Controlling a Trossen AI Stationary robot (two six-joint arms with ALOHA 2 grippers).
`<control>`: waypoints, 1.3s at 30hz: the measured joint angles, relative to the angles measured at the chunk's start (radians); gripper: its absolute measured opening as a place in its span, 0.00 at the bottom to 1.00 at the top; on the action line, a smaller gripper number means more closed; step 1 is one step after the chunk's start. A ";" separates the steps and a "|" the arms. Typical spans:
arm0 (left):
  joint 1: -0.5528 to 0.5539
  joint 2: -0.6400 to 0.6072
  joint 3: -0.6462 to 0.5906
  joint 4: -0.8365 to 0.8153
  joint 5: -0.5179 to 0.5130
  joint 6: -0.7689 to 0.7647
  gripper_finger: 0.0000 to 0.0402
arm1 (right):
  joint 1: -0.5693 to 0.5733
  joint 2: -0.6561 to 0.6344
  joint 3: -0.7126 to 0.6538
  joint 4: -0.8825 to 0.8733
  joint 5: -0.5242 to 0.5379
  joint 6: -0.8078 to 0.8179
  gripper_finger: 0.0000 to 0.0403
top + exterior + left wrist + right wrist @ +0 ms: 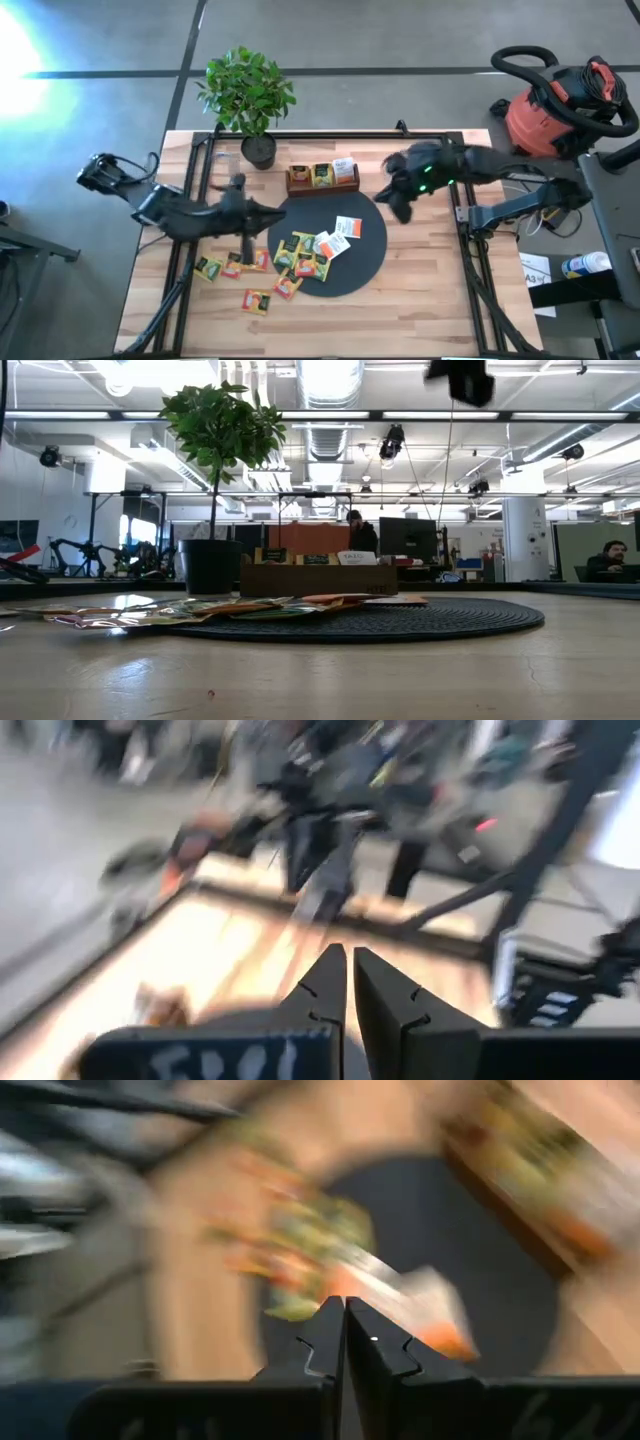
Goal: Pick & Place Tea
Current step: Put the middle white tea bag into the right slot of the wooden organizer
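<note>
Several small tea sachets (pixel 300 255), green, yellow, orange-red and white, lie flat in a loose heap. Some rest on the left part of the black disc (pixel 350 265), others on the wood beside it. More stand in the brown wooden tray (pixel 322 178) behind the disc. My left gripper (pixel 280 216) hovers shut and empty above the disc's left edge. My right gripper (pixel 402 207) hovers shut and empty above the disc's far right edge. In its wrist view the right gripper (pixel 345 1302) points down at the blurred sachets (pixel 310 1250).
A potted plant (pixel 250 95) stands at the table's far left next to the tray. Black frame rails (pixel 465 260) run along the table's sides. A red vacuum (pixel 560 100) sits off the far right corner. Bare wood (pixel 420 310) lies at the near right.
</note>
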 joint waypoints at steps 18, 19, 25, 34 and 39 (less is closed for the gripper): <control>0.348 0.212 -0.445 0.346 0.662 -0.280 0.20 | 0.035 0.329 -0.502 0.712 -0.276 0.410 0.48; 0.348 0.238 -0.468 0.377 0.687 -0.285 0.19 | 0.034 0.348 -0.525 0.781 -0.276 0.467 0.49; 0.347 0.394 -0.499 0.476 0.767 -0.356 0.19 | 0.034 0.446 -0.587 1.037 -0.260 0.662 0.51; 0.361 0.589 -0.390 0.500 0.859 -0.315 0.19 | 0.042 0.524 -0.566 1.023 -0.226 0.692 0.50; 0.387 0.667 -0.365 0.506 0.878 -0.296 0.19 | 0.042 0.531 -0.569 1.013 -0.192 0.693 0.50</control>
